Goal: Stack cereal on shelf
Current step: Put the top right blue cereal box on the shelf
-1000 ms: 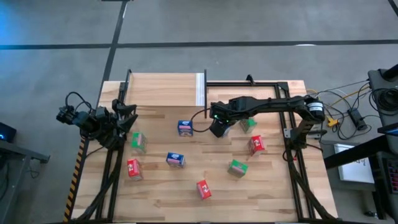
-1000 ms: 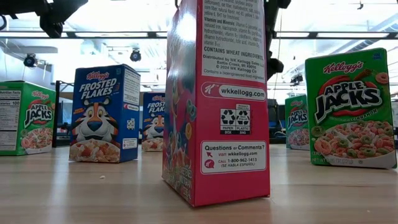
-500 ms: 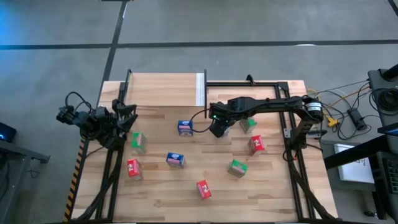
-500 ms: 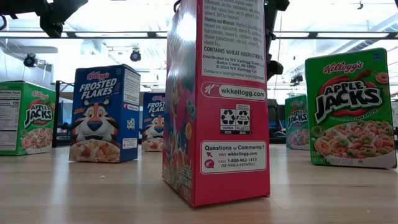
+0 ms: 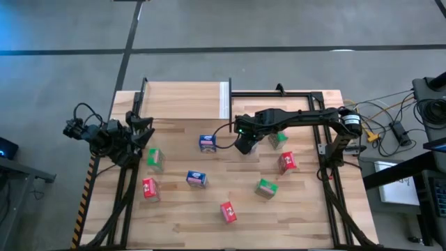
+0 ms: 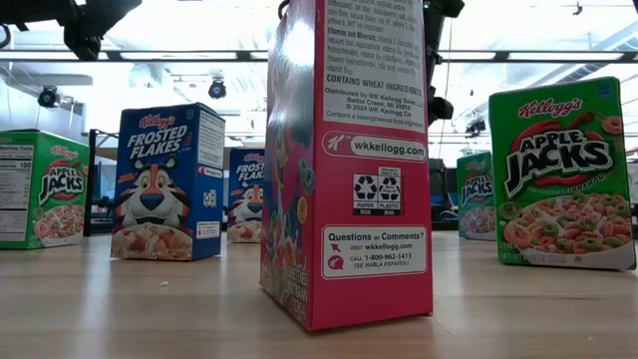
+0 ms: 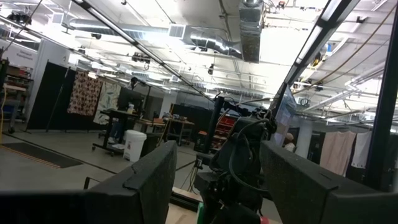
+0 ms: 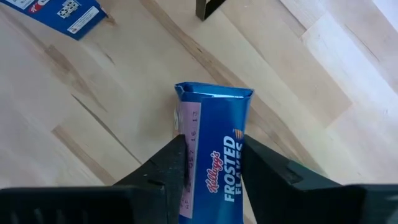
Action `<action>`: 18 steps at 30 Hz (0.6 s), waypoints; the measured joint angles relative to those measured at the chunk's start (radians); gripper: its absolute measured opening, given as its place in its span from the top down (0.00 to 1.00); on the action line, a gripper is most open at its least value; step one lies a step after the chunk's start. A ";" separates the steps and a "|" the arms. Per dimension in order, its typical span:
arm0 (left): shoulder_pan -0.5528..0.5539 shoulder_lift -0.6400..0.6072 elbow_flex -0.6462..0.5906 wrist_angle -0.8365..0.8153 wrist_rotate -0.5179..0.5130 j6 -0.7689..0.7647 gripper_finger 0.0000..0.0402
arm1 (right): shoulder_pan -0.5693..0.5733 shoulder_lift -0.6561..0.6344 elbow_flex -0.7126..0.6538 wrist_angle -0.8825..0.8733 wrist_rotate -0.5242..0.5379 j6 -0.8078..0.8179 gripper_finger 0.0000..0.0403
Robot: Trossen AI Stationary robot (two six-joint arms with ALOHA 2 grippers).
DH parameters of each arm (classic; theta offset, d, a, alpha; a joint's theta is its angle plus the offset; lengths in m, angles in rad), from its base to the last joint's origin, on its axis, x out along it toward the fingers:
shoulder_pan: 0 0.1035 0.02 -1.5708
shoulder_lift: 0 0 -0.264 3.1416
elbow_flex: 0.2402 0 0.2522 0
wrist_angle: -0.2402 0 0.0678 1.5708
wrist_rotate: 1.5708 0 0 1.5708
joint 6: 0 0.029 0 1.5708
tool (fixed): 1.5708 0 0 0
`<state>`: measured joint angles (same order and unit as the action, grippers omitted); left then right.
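High: right tool (image 5: 244,145) mid-worktop, just below the shelf (image 5: 185,101); left tool (image 5: 143,132) parked at left edge. Right wrist: fingers (image 8: 163,177) clamped on a blue cereal box (image 8: 214,155). Left wrist: own fingers apart, empty. Step: grasping phase, I'd say. Next: lift and place on shelf.

The right arm reaches in from the counter's right edge toward the middle of the back half, its wrist bent down and its hand (image 5: 245,145) low over the counter, both dark fingers (image 8: 163,172) pressed against the sides of a blue box. The left arm sits folded at the left edge, its hand (image 5: 144,136) spread apart, pointing level across the counter.
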<state>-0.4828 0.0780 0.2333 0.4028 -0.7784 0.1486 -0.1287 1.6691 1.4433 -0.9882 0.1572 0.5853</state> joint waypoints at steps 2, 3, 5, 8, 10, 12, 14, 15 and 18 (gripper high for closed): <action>0.000 0.000 0.000 0.000 0.000 0.000 0.46 | 0.000 -0.007 0.003 -0.007 -0.005 -0.003 0.70; 0.000 0.000 0.000 0.000 0.000 0.000 0.46 | 0.000 -0.014 0.005 -0.007 -0.008 -0.006 0.70; 0.000 0.000 0.000 0.000 0.000 0.000 0.46 | 0.000 -0.032 0.010 -0.003 -0.008 -0.009 0.71; 0.000 0.000 0.000 0.000 0.000 0.000 0.46 | 0.000 -0.071 0.017 -0.007 -0.019 -0.010 0.71; 0.000 0.000 0.000 0.000 0.000 0.000 0.46 | 0.000 -0.101 0.024 -0.009 -0.027 -0.010 0.71; 0.000 0.000 0.000 0.000 0.000 0.000 0.46 | 0.000 -0.140 0.025 -0.005 -0.028 -0.010 0.71; 0.000 0.000 0.000 0.000 0.000 0.000 0.46 | 0.000 -0.177 0.025 -0.003 -0.027 -0.010 0.71; 0.000 0.000 0.000 0.000 0.000 0.000 0.46 | 0.000 -0.196 0.025 -0.002 -0.027 -0.010 0.71; 0.000 0.000 0.000 0.000 0.000 0.000 0.46 | 0.005 -0.245 0.025 0.010 -0.008 -0.014 0.71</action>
<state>-0.4828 0.0777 0.2336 0.4030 -0.7784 0.1486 -0.1240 1.4244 1.4685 -0.9781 0.1490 0.5713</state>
